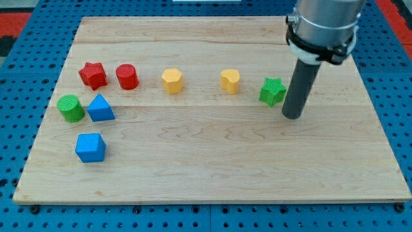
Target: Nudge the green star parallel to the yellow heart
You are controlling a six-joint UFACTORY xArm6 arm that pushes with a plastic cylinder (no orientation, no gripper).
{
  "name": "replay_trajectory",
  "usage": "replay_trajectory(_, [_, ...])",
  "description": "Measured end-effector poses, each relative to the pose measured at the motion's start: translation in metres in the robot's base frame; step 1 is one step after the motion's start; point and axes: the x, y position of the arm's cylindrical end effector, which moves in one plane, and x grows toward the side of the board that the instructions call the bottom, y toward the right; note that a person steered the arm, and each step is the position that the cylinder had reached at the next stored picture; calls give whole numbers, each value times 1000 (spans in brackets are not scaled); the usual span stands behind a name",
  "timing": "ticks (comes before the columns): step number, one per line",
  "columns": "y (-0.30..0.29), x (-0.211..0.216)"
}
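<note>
With no hand to open or close, my tip (pixel 291 116) sits just right of the green star (pixel 273 91), toward the worktop's (pixel 212 174) right edge, so a short, gentle nudge should line it up with the yellow heart (pixel 230 81).

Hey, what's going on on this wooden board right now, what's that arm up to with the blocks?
A robot arm with a dark rod is working at the green star, near the view's right. My tip rests on the wooden board just right of the star, close beside it; contact cannot be confirmed. The yellow heart sits a little left of the star and slightly higher in the view. The other blocks lie further left, away from the tip.
</note>
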Motion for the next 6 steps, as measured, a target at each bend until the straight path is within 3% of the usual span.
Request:
replay_trajectory(1, [-38, -16])
replay_trajectory(4, [-24, -56])
replay_trajectory(5, [-54, -4])
replay_trajectory(6, [-150, 31])
